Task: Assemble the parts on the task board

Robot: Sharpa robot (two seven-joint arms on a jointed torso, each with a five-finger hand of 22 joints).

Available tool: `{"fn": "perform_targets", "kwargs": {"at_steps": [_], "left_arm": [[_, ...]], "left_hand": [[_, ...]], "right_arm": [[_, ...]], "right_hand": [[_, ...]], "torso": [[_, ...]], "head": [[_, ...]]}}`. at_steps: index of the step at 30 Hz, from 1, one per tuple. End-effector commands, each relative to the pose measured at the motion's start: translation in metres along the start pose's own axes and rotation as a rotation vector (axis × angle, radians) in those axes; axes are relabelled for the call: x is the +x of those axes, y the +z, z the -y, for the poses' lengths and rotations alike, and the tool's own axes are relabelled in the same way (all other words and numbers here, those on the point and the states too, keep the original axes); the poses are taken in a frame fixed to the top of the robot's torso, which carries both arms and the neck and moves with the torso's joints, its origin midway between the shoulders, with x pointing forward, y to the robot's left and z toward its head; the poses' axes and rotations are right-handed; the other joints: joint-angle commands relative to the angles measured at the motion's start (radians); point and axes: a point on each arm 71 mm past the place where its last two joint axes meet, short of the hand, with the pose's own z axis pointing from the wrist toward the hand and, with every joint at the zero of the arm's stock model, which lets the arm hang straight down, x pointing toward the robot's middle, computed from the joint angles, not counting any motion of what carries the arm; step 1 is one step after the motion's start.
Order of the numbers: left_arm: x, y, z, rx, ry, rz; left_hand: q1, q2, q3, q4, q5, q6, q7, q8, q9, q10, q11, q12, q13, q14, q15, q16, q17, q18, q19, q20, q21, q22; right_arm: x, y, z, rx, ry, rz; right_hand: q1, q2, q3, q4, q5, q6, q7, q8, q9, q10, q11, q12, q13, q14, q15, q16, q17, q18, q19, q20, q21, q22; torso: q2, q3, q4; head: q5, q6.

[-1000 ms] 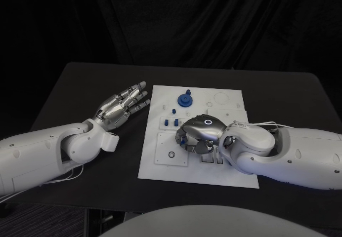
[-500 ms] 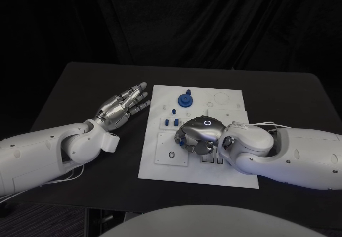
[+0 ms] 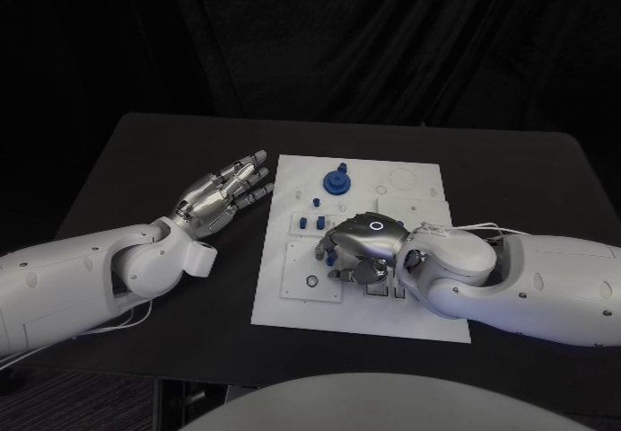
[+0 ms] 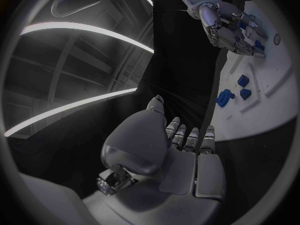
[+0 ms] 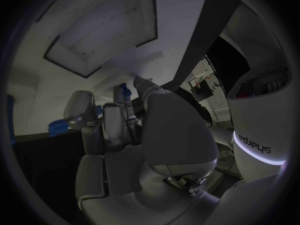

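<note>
Right hand (image 3: pixel 360 244): nearest item, at about 5 o'clock from the table's centre, lying palm-down over the middle of the task board (image 3: pixel 301 310). Fingers curled downward toward the plate. A small blue part (image 5: pixel 124 88) shows at the fingertips in the right wrist view; whether it is pinched or merely touched cannot be told. In the left wrist view the same hand (image 4: pixel 228 27) is seen from across the table, fingers bent down onto the board with blue pieces beside them.

Task board: white plate, centre of the black table (image 3: pixel 143 162), long axis running near to far. An oval recess (image 3: pixel 310 283) sits in its near-left quarter, at 7 o'clock from the right hand.

Small blue parts (image 3: pixel 308 222): a cluster of short pieces standing on the board just beyond the right hand, at 11 o'clock from it. One further blue piece (image 3: pixel 324 255) lies at the hand's left edge, touching or just beside the fingers.

Left hand (image 3: pixel 223 191): above the table off the board's left edge, at 9 o'clock from the blue cluster. Palm turned inward, fingers straight and spread, holding nothing; fingertips near the board's edge, apart from it.

Round blue part (image 3: pixel 336 182): farthest item, upright on the board at 12 o'clock, a disc with a small knob on top.
</note>
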Motion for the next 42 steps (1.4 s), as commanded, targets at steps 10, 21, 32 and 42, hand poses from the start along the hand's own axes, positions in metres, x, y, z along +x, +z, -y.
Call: {"fn": "perform_targets", "kwargs": {"at_steps": [10, 21, 32, 42], "left_arm": [[0.001, -0.001, -0.002, 0.004, -0.014, -0.009], [0.0, -0.002, -0.001, 0.003, -0.01, 0.001], [0.001, -0.002, -0.001, 0.004, -0.009, 0.001], [0.002, -0.002, -0.002, 0.003, -0.011, -0.001]], "left_hand": [[0.011, -0.002, 0.0, -0.008, 0.007, 0.003, 0.008, 0.006, 0.002, -0.001, 0.009, 0.003, 0.001, 0.002, 0.007, -0.002, -0.001, 0.002, -0.001, 0.004, 0.001, 0.001], [0.012, -0.002, 0.0, -0.01, 0.01, 0.005, 0.008, 0.007, 0.002, -0.001, 0.009, 0.005, 0.001, 0.002, 0.008, -0.002, -0.001, 0.002, 0.0, 0.005, 0.002, 0.003], [0.014, -0.003, 0.0, -0.013, 0.013, 0.008, 0.008, 0.008, 0.003, -0.001, 0.009, 0.007, 0.002, 0.003, 0.008, -0.001, -0.001, 0.002, 0.001, 0.006, 0.002, 0.004], [0.014, -0.003, 0.0, -0.014, 0.015, 0.008, 0.008, 0.008, 0.003, -0.001, 0.009, 0.007, 0.002, 0.003, 0.009, -0.001, -0.001, 0.002, 0.001, 0.006, 0.002, 0.004]], "right_arm": [[-0.012, -0.015, 0.008, 0.027, 0.012, 0.111], [-0.067, -0.037, 0.032, 0.094, -0.054, 0.234], [-0.087, -0.059, 0.066, 0.269, -0.076, 0.21], [-0.075, -0.068, 0.078, 0.33, -0.062, 0.17]], "right_hand": [[0.039, 0.004, -0.097, 0.037, 0.007, -0.05, -0.029, -0.03, -0.063, -0.231, 0.033, -0.001, -0.008, -0.069, 0.012, -0.052, -0.085, 0.029, -0.058, 0.012, -0.112, 0.109], [0.074, -0.006, -0.145, 0.129, 0.052, -0.011, -0.052, -0.074, -0.141, -0.248, 0.038, -0.111, -0.199, -0.024, 0.012, 0.004, -0.048, 0.014, 0.001, 0.012, -0.022, 0.133], [0.032, 0.015, -0.142, 0.127, 0.083, 0.058, -0.043, -0.108, -0.184, -0.134, 0.037, -0.134, -0.31, 0.059, 0.008, 0.112, 0.087, -0.02, 0.092, 0.007, 0.166, 0.177], [-0.074, 0.014, -0.149, 0.131, 0.067, 0.061, -0.038, -0.134, -0.208, -0.051, 0.033, -0.139, -0.354, 0.064, 0.022, 0.116, 0.089, -0.024, 0.099, 0.017, 0.191, 0.181]], "torso": [[0.0, 0.0005, -0.0006], [-0.002, 0.0009, -0.0007], [-0.002, -0.0007, 0.0007], [0.003, 0.0003, 0.003]], "head": [[-0.002, 0.0], [-0.009, 0.0], [-0.022, 0.0], [-0.032, 0.0]]}}
